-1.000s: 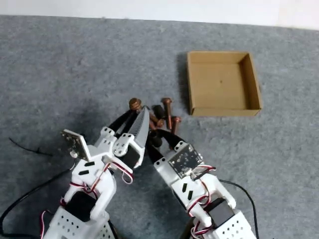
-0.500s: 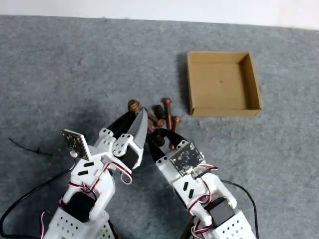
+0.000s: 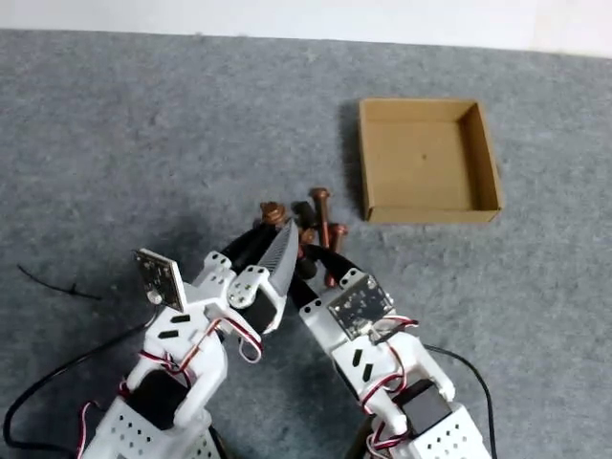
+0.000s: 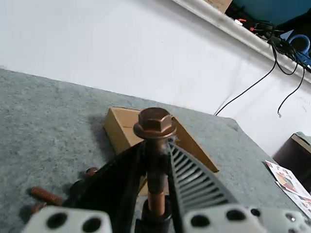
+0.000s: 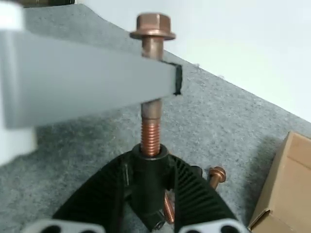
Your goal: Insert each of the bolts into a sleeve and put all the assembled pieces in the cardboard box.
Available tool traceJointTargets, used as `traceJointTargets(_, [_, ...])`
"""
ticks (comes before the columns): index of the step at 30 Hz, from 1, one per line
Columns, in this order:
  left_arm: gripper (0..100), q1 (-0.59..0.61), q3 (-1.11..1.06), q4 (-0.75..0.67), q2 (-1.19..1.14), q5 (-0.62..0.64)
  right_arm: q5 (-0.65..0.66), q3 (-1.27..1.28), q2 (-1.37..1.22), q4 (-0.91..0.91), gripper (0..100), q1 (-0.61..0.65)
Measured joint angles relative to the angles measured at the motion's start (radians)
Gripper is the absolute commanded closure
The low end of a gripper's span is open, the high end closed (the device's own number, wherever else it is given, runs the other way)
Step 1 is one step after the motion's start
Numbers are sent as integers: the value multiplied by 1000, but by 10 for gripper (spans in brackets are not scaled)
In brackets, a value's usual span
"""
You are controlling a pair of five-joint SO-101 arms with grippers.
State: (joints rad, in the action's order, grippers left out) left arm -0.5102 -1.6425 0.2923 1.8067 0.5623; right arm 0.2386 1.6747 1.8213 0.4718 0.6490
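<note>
Upright, the bolt (image 5: 150,127) stands in the sleeve (image 5: 148,180).

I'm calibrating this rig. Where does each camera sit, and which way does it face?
High view: fixed above the table, looking down on the cardboard box, loose bolts, left arm and right arm.
Left wrist view: on the left arm, looking along the left gripper, shut on a bolt, toward the box.
Right wrist view: on the right arm, looking along the right gripper, shut on a sleeve under that bolt.
Shared: both wrist views show the held bolt and the box.
</note>
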Motion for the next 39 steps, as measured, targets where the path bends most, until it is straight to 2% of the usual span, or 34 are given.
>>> traceJointTargets(11, [994,-25,-12,207,14,6,2,0,-2,8,995,-9])
traceJointTargets(16, [986,-23,-11,229,14,-14,2,0,-2,8,995,-9])
traceJointTargets(18, [932,-26,-11,229,14,-49,2,0,-2,8,995,-9])
traceJointTargets(23, [647,-15,-11,244,14,-68,2,0,-2,8,995,-17])
traceJointTargets(25, [586,0,-23,250,12,-68,0,0,-2,8,995,-26])
traceJointTargets(32, [636,84,-29,252,2,-51,0,0,0,6,995,-32])
traceJointTargets(39, [643,290,-21,196,2,132,0,0,0,6,995,-37])
